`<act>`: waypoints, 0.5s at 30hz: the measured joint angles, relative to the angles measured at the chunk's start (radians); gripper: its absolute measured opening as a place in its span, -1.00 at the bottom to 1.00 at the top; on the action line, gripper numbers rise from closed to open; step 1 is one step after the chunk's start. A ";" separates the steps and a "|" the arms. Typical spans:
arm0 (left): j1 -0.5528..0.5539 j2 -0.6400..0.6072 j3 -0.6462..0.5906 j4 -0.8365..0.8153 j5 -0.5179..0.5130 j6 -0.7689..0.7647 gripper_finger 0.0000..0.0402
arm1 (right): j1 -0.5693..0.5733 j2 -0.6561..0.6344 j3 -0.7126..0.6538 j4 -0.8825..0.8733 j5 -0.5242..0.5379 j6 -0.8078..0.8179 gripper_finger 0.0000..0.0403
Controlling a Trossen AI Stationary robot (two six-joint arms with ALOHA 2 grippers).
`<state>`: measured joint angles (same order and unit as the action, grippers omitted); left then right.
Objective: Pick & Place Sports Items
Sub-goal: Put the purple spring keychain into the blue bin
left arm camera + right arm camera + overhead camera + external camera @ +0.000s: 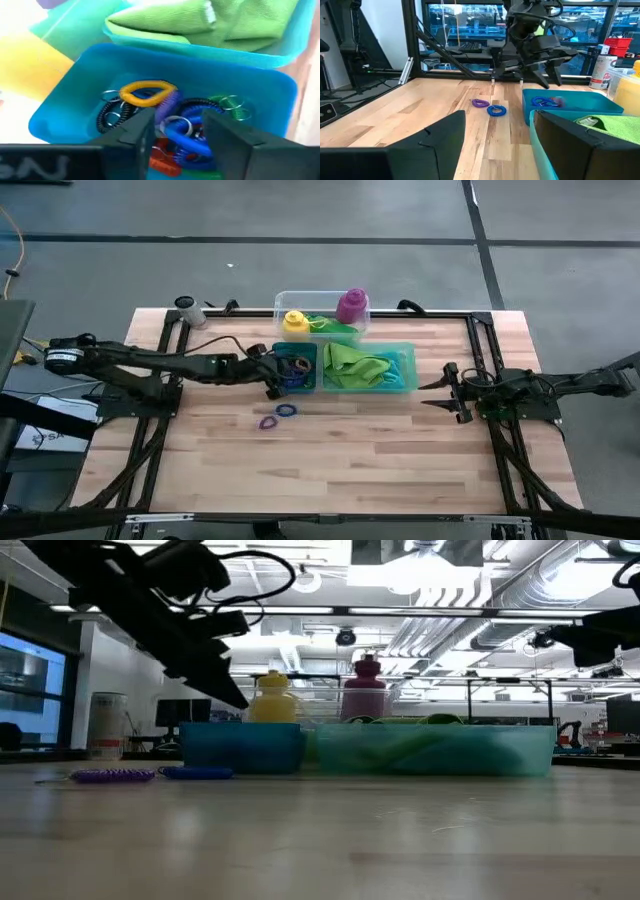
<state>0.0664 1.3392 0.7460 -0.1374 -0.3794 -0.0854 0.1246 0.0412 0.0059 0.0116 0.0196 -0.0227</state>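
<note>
Left of the teal tray [405, 383], on bare wood: a white can [186, 306] near the table's far edge, partly cut by the frame rail. Nearer, just off the tray's front left corner: a purple ring [268, 421] and a blue ring [287, 411], apart from each other and from the tray. Over the tray's left compartment: left gripper [173, 131], fingers parted with a gap between them, nothing clamped; below it a tangle of rings [150, 95], yellow, black, blue, purple, green and red, partly hidden behind the fingers, count impossible to make out. Behind the tray, in a clear tub [280, 302]: yellow bottle [294, 324] and purple bottle [351, 305], upright, a green cloth beside the yellow one. In the tray's right compartment: lime-green cloth [355, 363], bunched; teal cloth not distinguishable from the tray wall. Right of the tray, well apart: right gripper [438, 393], fingers spread, empty, above the wood.
</note>
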 joint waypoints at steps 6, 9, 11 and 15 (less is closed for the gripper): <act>-0.045 -0.001 0.000 -0.001 0.002 -0.003 -0.15 | 0.000 0.000 0.000 0.000 0.000 0.000 -0.06; -0.075 -0.011 0.000 -0.006 0.002 -0.039 -0.13 | 0.000 0.000 0.000 0.000 0.000 0.000 -0.06; -0.098 -0.022 0.000 -0.019 0.002 -0.066 -0.12 | 0.000 0.000 0.000 0.000 0.000 0.000 -0.06; -0.150 -0.042 0.000 -0.060 0.002 -0.125 -0.12 | 0.000 0.000 0.000 0.000 0.000 0.000 -0.06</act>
<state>-0.0838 1.2974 0.7460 -0.1971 -0.3769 -0.2107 0.1245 0.0414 0.0058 0.0113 0.0196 -0.0227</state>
